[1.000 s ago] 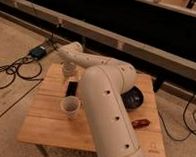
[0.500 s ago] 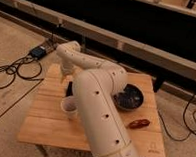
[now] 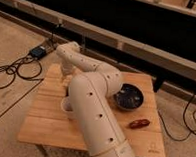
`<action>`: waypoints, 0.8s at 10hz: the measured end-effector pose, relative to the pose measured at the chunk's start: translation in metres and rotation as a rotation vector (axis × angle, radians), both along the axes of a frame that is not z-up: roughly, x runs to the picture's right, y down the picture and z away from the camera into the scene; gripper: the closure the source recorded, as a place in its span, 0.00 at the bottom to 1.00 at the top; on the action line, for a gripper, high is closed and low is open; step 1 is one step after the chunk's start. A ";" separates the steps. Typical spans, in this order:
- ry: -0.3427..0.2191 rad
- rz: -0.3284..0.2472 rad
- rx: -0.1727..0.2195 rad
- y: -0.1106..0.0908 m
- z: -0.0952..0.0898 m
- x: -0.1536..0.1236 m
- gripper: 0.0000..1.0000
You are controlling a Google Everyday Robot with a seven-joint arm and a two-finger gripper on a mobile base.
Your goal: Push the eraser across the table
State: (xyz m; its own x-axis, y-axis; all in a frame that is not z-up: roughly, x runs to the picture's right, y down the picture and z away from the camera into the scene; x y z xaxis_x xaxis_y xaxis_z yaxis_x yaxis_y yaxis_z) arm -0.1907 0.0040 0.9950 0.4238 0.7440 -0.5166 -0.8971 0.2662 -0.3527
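Note:
The light wooden plank table [image 3: 43,125] fills the middle of the camera view. My white arm rises from the bottom edge, bends over the table's middle and reaches to the far left part. The gripper [image 3: 66,77] hangs there, pointing down just above the table top. The eraser is hidden, likely behind the arm or the gripper. A paper cup [image 3: 66,104] stands just in front of the gripper, half covered by the arm.
A dark bowl [image 3: 129,97] sits on the right half of the table and a small reddish-brown object [image 3: 139,123] lies near the right front. On the floor to the left are a power adapter [image 3: 38,52] and loose cables [image 3: 11,72]. A low wall runs behind.
The arm has swung left and lower over the table. The black eraser, visible beside the gripper before, is now covered, and the cup is more hidden.

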 end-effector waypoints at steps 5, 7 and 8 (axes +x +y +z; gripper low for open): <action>0.043 -0.012 -0.029 0.013 0.006 0.007 0.35; 0.059 -0.014 -0.043 0.019 0.001 0.010 0.35; 0.067 -0.014 -0.047 0.021 -0.002 0.011 0.35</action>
State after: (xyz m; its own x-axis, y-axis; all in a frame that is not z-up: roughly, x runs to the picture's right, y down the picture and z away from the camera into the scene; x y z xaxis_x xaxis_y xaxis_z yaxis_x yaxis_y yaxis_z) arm -0.1795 0.0250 0.9935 0.3969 0.7128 -0.5782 -0.9156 0.2632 -0.3040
